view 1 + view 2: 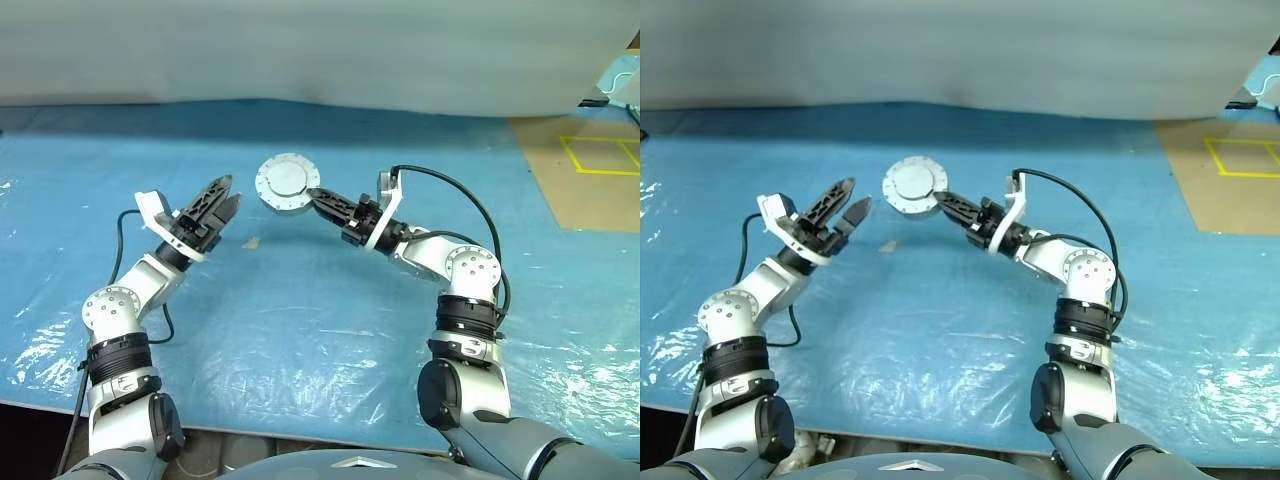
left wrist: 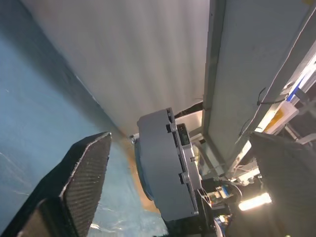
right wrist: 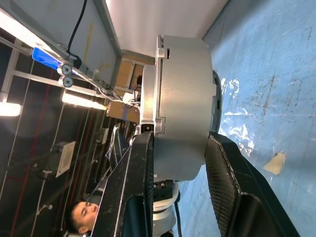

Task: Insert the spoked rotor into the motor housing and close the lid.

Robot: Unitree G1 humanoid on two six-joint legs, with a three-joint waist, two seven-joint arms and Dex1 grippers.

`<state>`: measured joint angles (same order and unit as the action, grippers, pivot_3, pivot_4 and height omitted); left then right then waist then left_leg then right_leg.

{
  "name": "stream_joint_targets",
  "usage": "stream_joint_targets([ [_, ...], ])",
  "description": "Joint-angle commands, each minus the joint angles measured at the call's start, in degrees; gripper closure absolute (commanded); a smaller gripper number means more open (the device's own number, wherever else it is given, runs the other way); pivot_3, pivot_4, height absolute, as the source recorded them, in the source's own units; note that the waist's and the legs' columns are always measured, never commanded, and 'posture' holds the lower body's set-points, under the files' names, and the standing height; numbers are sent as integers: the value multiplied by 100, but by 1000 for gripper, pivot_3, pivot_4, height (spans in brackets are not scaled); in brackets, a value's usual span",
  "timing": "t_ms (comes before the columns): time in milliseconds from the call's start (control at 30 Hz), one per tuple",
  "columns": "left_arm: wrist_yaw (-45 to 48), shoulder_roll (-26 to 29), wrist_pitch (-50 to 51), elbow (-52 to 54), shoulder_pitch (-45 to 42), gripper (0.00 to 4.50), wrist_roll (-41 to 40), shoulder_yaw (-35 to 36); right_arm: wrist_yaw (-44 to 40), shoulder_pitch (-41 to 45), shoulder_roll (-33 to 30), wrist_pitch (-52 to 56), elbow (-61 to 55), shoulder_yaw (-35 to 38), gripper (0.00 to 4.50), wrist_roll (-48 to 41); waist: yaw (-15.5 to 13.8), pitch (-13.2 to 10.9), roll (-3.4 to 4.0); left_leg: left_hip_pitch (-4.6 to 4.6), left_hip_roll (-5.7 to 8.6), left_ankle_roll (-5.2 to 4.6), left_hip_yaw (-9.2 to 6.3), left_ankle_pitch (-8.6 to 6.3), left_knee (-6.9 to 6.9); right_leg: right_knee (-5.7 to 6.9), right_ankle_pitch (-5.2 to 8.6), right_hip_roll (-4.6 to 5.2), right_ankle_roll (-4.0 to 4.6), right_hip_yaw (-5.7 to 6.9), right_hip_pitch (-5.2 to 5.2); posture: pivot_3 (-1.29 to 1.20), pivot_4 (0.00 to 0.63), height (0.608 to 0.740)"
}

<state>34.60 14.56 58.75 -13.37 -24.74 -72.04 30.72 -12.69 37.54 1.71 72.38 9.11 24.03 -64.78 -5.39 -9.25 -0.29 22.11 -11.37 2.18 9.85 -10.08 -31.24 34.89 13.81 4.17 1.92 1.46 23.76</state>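
Observation:
My right gripper (image 1: 312, 193) is shut on the motor housing (image 1: 287, 183), a round silver puck held by its rim above the blue table. A silver face of the puck, with a raised round centre and a ring of holes, is turned up toward the head cameras. The right wrist view has the puck (image 3: 182, 98) edge-on between the two fingers (image 3: 140, 168), a thin flanged plate flush on one side; I cannot tell whether that plate is the lid. The spoked rotor is hidden. My left gripper (image 1: 230, 192) hangs open a short way left of the puck, apart from it, with the puck (image 2: 163, 163) ahead of its spread fingers.
Crinkled blue plastic sheet (image 1: 300, 320) covers the table. A small tan scrap (image 1: 252, 241) lies on it below the grippers. A white curtain (image 1: 300, 50) closes the far side. A brown part of the table top with yellow tape (image 1: 595, 155) lies at the right. A person (image 3: 81, 212) shows in the right wrist view.

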Motion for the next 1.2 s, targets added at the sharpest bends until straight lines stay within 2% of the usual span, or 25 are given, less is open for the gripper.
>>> stream_joint_targets([
  [33,-37,14,169,-150,-85,23,-67,-128,-122,171,33,18,-288,-57,3382,-438,-2,0,0,0,0,0,-1,0,0,0,0,-1,0,0,0,0,150,740],
  [267,137,-254,189,-451,-596,23,-60,-377,-123,111,13,81,-297,-136,3382,-524,-20,0,-1,12,6,0,-16,0,-12,0,-7,0,-12,0,-4,0,150,740],
  [467,366,-548,17,-843,-887,23,322,-729,-87,113,8,50,-257,-183,3382,-541,-15,0,-1,8,11,0,-21,0,-17,0,-9,1,-16,-1,-11,0,150,740],
  [733,355,-704,-999,-1029,-963,23,1105,-805,18,65,2,14,-305,-206,3382,-574,-10,0,-2,10,13,-1,-29,1,-19,2,-10,0,-15,0,-12,0,150,740],
  [833,402,-733,-1194,-1129,-945,631,1147,-697,66,45,10,-9,-315,-207,3382,-591,-16,0,-1,11,15,-1,-33,1,-21,2,-10,0,-16,1,-15,0,150,740],
  [967,293,-719,-999,-1084,-944,1838,1148,-768,112,23,19,-33,-318,-229,3382,-612,-15,0,-1,11,16,-1,-36,1,-29,7,-10,1,-16,2,-16,0,150,740],
  [1133,463,-770,-568,-823,-886,1878,731,-715,241,35,75,-92,-295,-253,3382,-554,-5,0,-1,9,15,-1,-38,1,-37,15,-10,1,-16,2,-18,0,150,740],
  [1200,233,-765,-588,-833,-905,1888,954,-831,336,38,103,-137,-278,-229,3382,-528,-15,0,-1,9,14,-1,-39,1,-38,19,-10,1,-16,2,-17,0,150,740],
])
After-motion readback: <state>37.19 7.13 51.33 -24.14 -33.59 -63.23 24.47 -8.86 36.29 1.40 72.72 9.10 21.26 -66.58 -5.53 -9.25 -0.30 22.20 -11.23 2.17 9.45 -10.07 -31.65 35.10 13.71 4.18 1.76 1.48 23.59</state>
